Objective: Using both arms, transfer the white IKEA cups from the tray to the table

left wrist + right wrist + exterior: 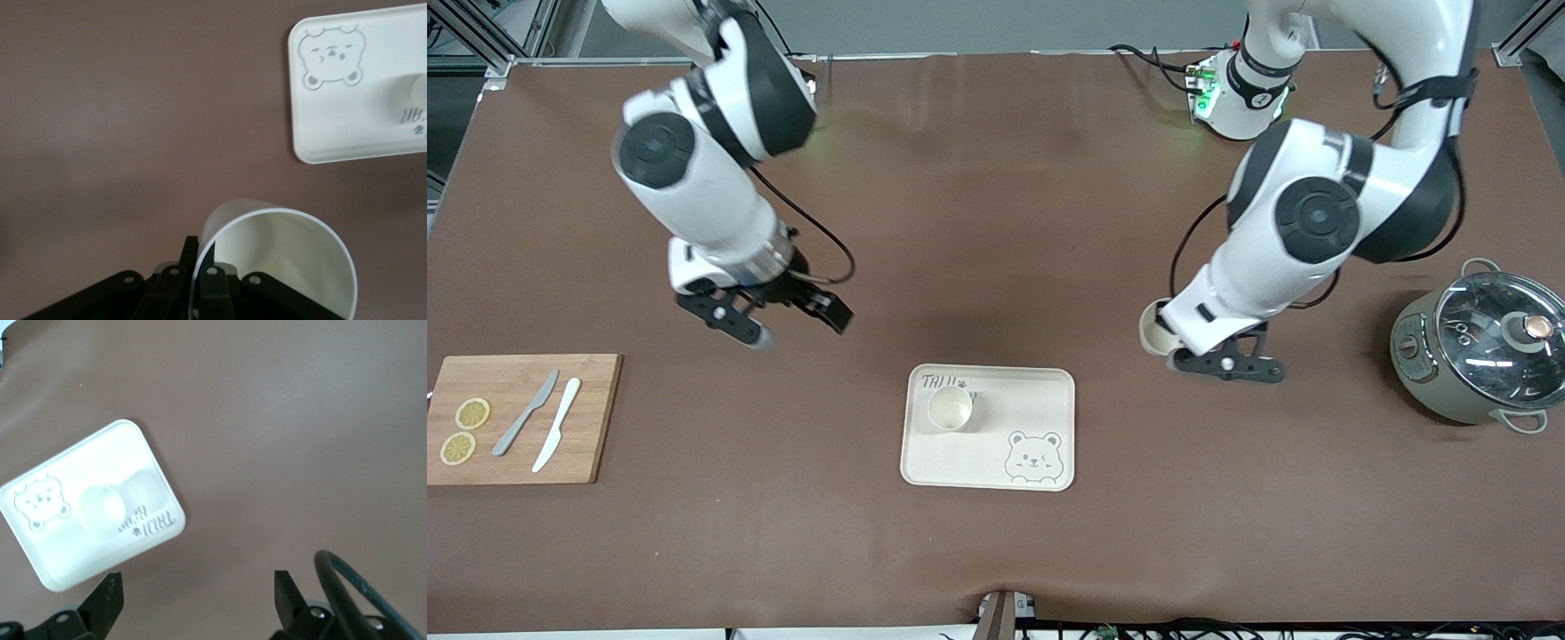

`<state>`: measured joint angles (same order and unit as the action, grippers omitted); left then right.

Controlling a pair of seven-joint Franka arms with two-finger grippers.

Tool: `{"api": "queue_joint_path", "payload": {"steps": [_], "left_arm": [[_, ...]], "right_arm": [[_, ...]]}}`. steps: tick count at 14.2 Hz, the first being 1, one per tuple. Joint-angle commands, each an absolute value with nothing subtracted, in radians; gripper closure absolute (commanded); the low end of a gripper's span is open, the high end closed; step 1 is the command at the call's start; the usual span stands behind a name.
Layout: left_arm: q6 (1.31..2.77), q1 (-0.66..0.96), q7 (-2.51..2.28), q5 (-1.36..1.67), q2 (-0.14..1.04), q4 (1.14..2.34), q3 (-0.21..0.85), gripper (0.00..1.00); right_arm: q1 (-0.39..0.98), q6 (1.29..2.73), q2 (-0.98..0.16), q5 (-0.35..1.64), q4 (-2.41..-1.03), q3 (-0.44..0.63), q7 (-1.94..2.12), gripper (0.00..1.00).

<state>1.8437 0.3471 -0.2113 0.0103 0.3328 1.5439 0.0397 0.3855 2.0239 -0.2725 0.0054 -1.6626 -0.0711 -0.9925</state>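
One white cup stands upright in the corner of the bear tray nearest the right arm's base; it also shows in the right wrist view and the left wrist view. My left gripper is shut on the wall of the second white cup, one finger inside the rim and one outside, holding it over bare table beside the tray toward the left arm's end. My right gripper hangs open and empty over the table between the cutting board and the tray; its fingers stand wide apart.
A wooden cutting board with two lemon slices and two knives lies at the right arm's end. A grey-green pot with a glass lid stands at the left arm's end. The tray's bear drawing is on its part farther from the arms' bases.
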Motion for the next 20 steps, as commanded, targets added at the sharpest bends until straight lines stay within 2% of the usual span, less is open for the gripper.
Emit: {"api": "queue_joint_path", "payload": {"steps": [1,5,9,14,20], "left_arm": [[1.954,0.287,-0.129,0.031,0.188,1.768,0.052,1.00],[2.172,0.194,0.000,0.034,0.078,2.023,0.054,1.00],[2.307,0.079,0.213,0.149,0.043,2.179,0.054,1.00],[2.442,-0.023,0.356,0.160,0.041,2.304,0.055,1.00],[2.660,-0.025,0.368,0.169,0.069,2.442,0.055,1.00]], "right_arm": [[0.437,2.009,-0.434,-0.078,-1.496,-0.060,-1.136,0.00],[0.462,2.092,-0.528,-0.104,-1.456,-0.057,-1.193,0.00],[0.477,2.166,-0.604,-0.162,-1.440,-0.057,-1.255,0.00],[0.489,2.223,-0.663,-0.164,-1.410,-0.054,-1.266,0.00],[0.494,2.269,-0.701,-0.181,-1.401,-0.052,-1.266,0.00]]}}
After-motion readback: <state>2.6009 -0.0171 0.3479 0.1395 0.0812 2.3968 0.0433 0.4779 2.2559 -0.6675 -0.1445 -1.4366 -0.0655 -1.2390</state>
